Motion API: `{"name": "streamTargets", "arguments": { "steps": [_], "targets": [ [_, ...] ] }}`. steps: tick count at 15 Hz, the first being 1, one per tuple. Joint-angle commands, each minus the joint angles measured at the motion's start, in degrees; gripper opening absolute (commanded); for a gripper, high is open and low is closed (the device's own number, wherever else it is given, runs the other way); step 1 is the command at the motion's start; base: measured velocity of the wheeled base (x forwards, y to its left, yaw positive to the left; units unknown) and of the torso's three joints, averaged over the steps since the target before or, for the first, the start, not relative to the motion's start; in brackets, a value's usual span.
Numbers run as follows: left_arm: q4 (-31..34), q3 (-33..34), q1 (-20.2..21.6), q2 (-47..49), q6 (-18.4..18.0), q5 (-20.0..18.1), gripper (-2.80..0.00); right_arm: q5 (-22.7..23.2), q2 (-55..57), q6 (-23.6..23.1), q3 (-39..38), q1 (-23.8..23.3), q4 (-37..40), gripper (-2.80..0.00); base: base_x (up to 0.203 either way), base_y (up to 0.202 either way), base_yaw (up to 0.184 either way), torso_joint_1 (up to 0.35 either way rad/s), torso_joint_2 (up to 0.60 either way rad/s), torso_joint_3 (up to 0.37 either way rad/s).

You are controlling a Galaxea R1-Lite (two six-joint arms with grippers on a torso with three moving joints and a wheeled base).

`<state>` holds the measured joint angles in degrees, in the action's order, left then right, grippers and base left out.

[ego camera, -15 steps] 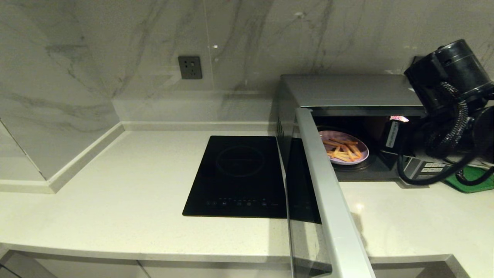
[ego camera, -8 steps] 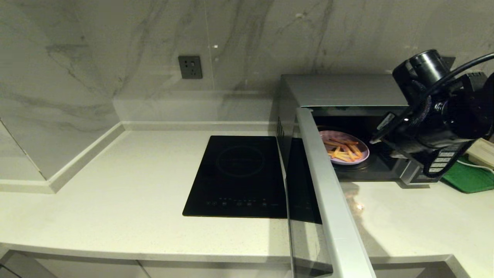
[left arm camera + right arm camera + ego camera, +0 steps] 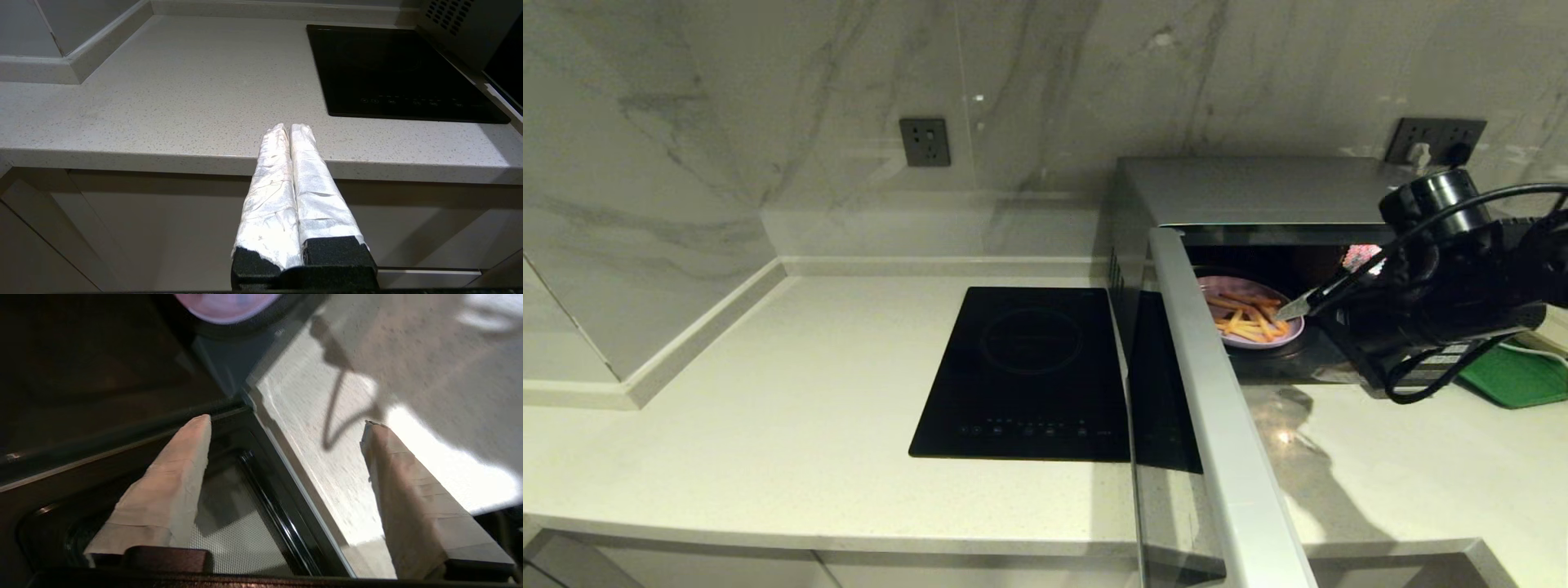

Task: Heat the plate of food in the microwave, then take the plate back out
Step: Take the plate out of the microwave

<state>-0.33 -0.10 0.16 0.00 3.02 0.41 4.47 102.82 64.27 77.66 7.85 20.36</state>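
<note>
We see the plate (image 3: 1252, 320) inside the open microwave (image 3: 1258, 192), right tool (image 3: 1298, 309) spread, empty, at its mouth (left tool (image 3: 291, 130) together, parked low), so removal remains.

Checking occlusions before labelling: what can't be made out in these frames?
- microwave button panel: head view, hidden behind the right arm.
- plate of food: right wrist view, only its rim, cut by the edge.
- right gripper: open; head view shows only one fingertip.
- green tray: mostly hidden.
</note>
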Motion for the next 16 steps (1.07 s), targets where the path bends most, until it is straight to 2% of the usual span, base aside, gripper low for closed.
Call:
{"name": "streamTargets", "arguments": {
  "steps": [1, 7, 11, 14, 16],
  "targets": [
    [-0.02, 0.01, 0.02, 0.0, 0.05, 0.02, -2.8, 2.01, 1.95, 0.25, -4.44, -1.71, -7.34, 0.0, 0.0, 0.0, 0.0, 0.0, 0.0, 0.0],
    [-0.02, 0.01, 0.02, 0.0, 0.05, 0.02, -2.8, 2.56, 7.6, 0.59, -3.58, -2.82, -13.61, 0.0, 0.0, 0.0, 0.0, 0.0, 0.0, 0.0],
    [-0.02, 0.01, 0.02, 0.0, 0.05, 0.02, -2.8, 2.1, 10.62, 0.39, -1.39, -3.19, -14.26, 0.0, 0.0, 0.0, 0.0, 0.0, 0.0, 0.0],
    [-0.02, 0.01, 0.02, 0.0, 0.05, 0.02, -2.8, -0.58, 12.77, 0.24, 0.64, -3.19, -14.29, 0.0, 0.0, 0.0, 0.0, 0.0, 0.0, 0.0],
    [-0.02, 0.01, 0.02, 0.0, 0.05, 0.02, -2.8, -0.77, 14.38, 0.31, 1.8, -3.19, -14.29, 0.0, 0.0, 0.0, 0.0, 0.0, 0.0, 0.0]
  ]
}}
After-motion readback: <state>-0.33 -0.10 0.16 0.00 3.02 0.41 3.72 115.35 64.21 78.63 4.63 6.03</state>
